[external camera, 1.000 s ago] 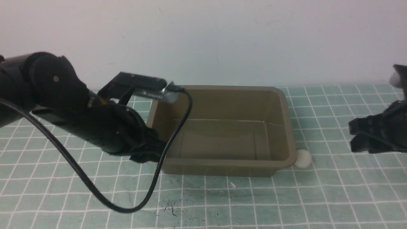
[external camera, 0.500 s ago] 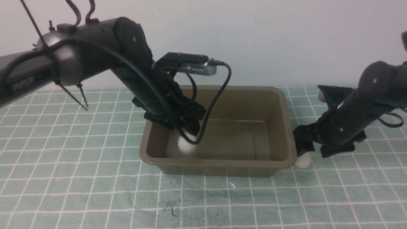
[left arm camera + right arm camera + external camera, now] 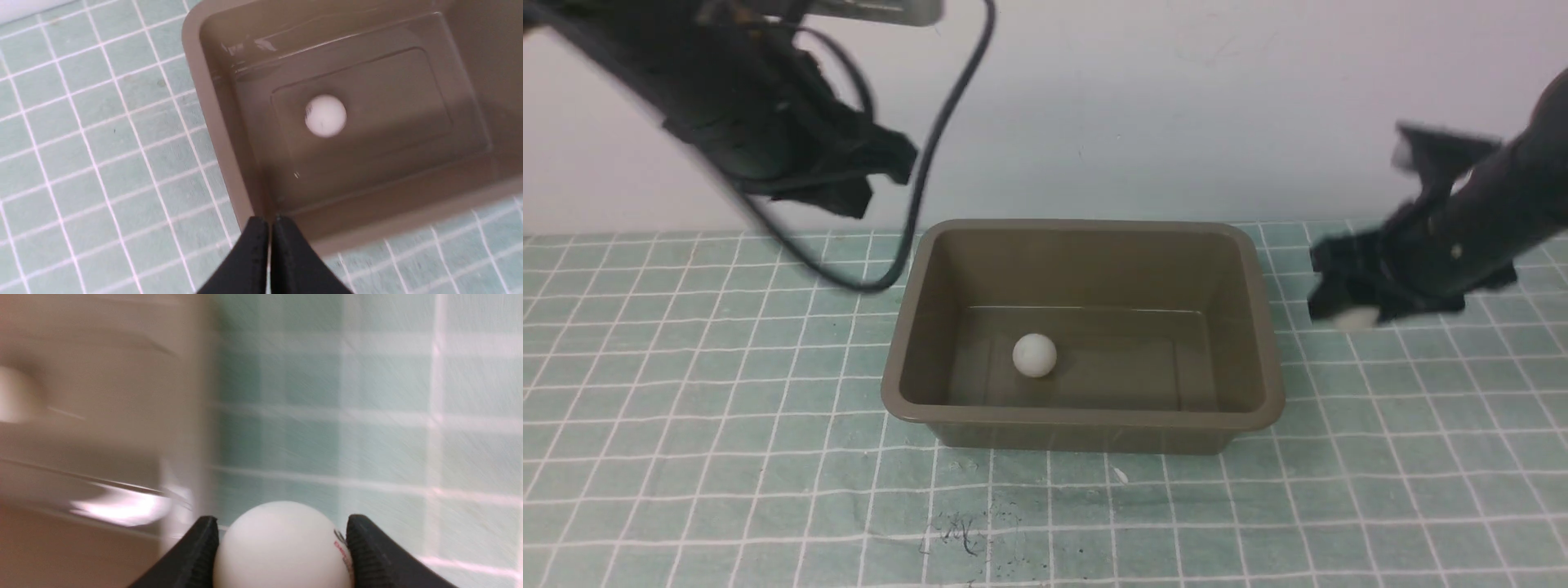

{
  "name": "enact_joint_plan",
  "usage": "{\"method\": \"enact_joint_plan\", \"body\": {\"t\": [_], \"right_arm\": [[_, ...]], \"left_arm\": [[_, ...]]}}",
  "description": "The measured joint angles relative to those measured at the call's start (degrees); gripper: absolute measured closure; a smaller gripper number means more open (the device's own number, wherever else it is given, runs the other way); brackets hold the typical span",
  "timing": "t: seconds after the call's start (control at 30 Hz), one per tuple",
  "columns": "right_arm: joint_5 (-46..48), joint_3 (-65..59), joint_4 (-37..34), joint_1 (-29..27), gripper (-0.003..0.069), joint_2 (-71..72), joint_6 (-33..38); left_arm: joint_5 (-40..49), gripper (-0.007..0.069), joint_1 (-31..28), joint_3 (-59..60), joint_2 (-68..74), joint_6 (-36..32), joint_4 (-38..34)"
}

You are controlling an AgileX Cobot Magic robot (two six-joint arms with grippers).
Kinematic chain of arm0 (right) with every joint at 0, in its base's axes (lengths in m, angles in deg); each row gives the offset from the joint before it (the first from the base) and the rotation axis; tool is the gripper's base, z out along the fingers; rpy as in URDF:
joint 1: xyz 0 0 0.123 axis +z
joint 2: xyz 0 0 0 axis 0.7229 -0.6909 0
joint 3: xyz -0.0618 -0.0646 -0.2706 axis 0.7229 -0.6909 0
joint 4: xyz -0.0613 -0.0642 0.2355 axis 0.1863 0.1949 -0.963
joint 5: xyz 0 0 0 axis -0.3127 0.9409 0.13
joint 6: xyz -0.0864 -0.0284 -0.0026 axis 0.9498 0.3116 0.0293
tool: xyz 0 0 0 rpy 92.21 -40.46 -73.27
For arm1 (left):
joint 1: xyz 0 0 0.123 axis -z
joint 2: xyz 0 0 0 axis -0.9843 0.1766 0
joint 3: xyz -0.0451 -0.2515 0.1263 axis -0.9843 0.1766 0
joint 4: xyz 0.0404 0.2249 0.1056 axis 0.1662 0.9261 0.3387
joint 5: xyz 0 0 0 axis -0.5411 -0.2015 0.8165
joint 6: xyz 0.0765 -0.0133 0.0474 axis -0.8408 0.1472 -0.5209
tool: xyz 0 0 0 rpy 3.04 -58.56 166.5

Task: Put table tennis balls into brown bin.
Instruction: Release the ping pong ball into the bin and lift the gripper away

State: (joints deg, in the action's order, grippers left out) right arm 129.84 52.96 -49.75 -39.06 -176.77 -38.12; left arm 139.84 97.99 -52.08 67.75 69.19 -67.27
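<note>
The brown bin (image 3: 1262, 327) stands in the middle of the table, also seen in the left wrist view, where it is the brown bin (image 3: 212, 94). One white table tennis ball (image 3: 1035, 356) lies on its floor, left of centre; it shows as the ball (image 3: 325, 115) from the left wrist. My left gripper (image 3: 870, 175) hangs high above the table, left of the bin, its fingers (image 3: 255, 261) pressed together with nothing between them. My right gripper (image 3: 1347, 306) is lifted just right of the bin, shut on the second ball (image 3: 282, 547), which carries a small red mark.
A green cloth with a white grid (image 3: 686, 457) covers the table. A black cable (image 3: 931, 163) hangs from the left arm over the bin's left side. A pale wall stands behind the table.
The left gripper has let its ball go into the bin and risen up and to the left. The right gripper has closed on the ball beside the bin and lifted it.
</note>
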Motion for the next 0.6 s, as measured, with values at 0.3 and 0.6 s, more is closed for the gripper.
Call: {"method": "enact_joint_plan", "body": {"t": [0.3, 0.6], "right_arm": [[-7.64, 5.44, -3.25, 11.63, 0.0192, 0.45, 8.37], [6.83, 9.85, 13.87, 11.83, 0.0385, 11.19, -2.03]], "left_arm": [[-8.47, 0.0629, 0.43, 27.16, -18.87, -0.01, -6.56], [-9.52, 0.0629, 0.43, 33.22, -26.02, -0.01, -6.98]]}}
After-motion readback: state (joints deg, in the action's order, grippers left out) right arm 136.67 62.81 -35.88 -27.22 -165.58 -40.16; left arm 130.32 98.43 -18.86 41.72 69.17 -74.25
